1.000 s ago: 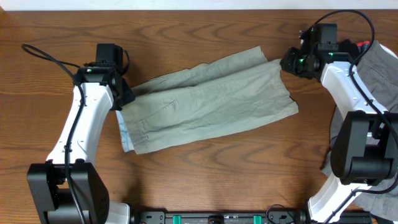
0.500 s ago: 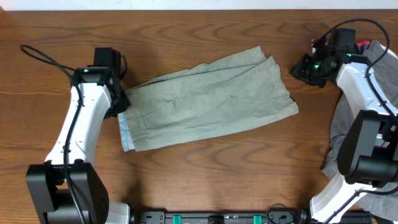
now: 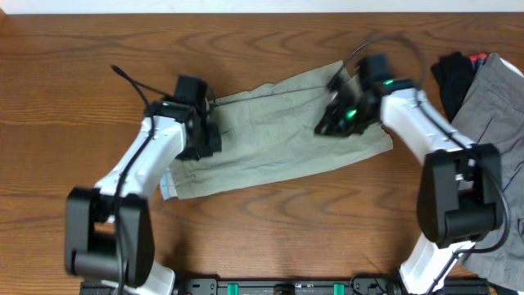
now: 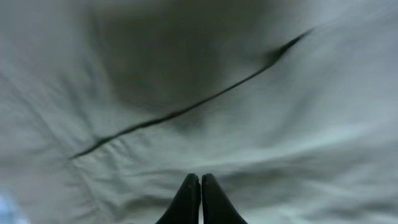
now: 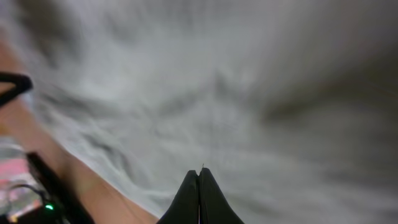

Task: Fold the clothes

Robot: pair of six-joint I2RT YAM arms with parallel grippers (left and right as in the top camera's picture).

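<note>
Both arms just swung in from the sides, so the left end effector [image 4: 199, 193] and right end effector [image 5: 199, 186], both clenched empty, now hang over the shorts [image 3: 270, 143] lying mid worktop [image 3: 82, 49], guessing the smoothing's about to start.

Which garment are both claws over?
The pale khaki-green shorts, mid-table; the darker grey garment and the small black garment lie aside at the right edge.
</note>
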